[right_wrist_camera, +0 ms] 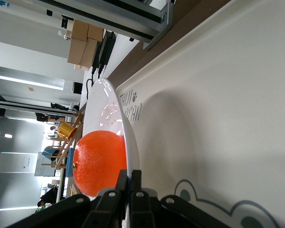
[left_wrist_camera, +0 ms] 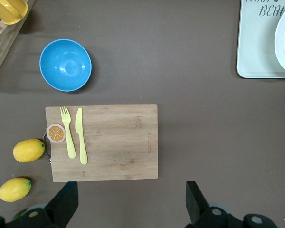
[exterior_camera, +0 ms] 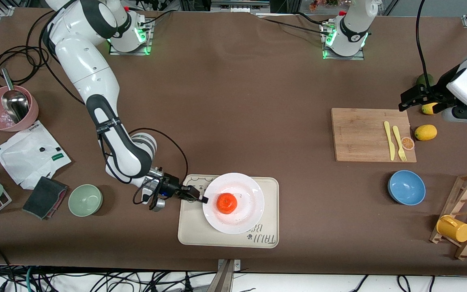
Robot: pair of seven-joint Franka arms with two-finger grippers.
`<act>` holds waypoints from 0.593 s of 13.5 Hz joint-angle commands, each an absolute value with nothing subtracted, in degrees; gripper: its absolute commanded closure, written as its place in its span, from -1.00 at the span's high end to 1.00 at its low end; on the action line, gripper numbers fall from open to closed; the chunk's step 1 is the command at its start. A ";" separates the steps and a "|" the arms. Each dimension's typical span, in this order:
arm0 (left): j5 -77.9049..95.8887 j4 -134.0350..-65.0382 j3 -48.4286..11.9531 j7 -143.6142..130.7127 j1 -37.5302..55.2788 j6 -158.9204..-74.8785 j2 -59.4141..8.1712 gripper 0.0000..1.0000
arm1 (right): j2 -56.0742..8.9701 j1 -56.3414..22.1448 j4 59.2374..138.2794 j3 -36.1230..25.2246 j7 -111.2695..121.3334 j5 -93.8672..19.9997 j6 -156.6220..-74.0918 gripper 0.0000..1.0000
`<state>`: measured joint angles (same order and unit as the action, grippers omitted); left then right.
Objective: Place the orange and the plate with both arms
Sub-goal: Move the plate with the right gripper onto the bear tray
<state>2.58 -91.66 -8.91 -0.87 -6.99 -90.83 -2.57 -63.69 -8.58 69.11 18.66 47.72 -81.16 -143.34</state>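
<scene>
Plate (exterior_camera: 241, 217): round and white, held just above the beige tray (exterior_camera: 266, 239), with no long axis of its own; it lies toward the 3 o'clock end of the tray as the front view shows it, its 12 o'clock rim reaching just past the tray's edge.
Orange (exterior_camera: 226, 203): sits on the plate, off centre toward the plate's 9 o'clock rim — slightly flattened, its small stem end showing in the right wrist view.
Right gripper (exterior_camera: 203, 199): low over the tray, fingers pinched tight on the plate's 9 o'clock rim, just beside the orange.
Left gripper (left_wrist_camera: 130, 202): up in the air over the table by the cutting board (exterior_camera: 363, 136), fingers spread wide and holding nothing; this arm waits.
Open room: bare brown table (exterior_camera: 233, 121) lies between the tray and the robots' bases, and between the tray and the blue bowl (exterior_camera: 406, 187).
Tray edges: its edge nearest the front camera lies close to the table's edge; the green bowl (exterior_camera: 85, 200) stands near, toward the right arm's end of the table.
Cutting board: carries a yellow knife (exterior_camera: 388, 140) and fork (exterior_camera: 399, 142) — a lemon (exterior_camera: 425, 132) lies just beside it.
</scene>
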 commanded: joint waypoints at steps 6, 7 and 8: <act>1.85 -90.00 -9.14 -1.32 -7.38 -89.38 -3.08 1.00 | -66.62 -9.40 65.65 17.58 47.29 -79.63 -142.47 -0.86; 1.85 -90.00 -9.14 -1.32 -7.38 -89.38 -3.08 1.00 | -66.53 -9.40 65.65 17.58 47.29 -79.63 -142.47 -0.72; 1.85 -90.09 -9.14 -1.32 -7.38 -89.38 -3.08 1.00 | -66.53 -9.32 65.65 17.58 47.29 -79.54 -142.47 -0.40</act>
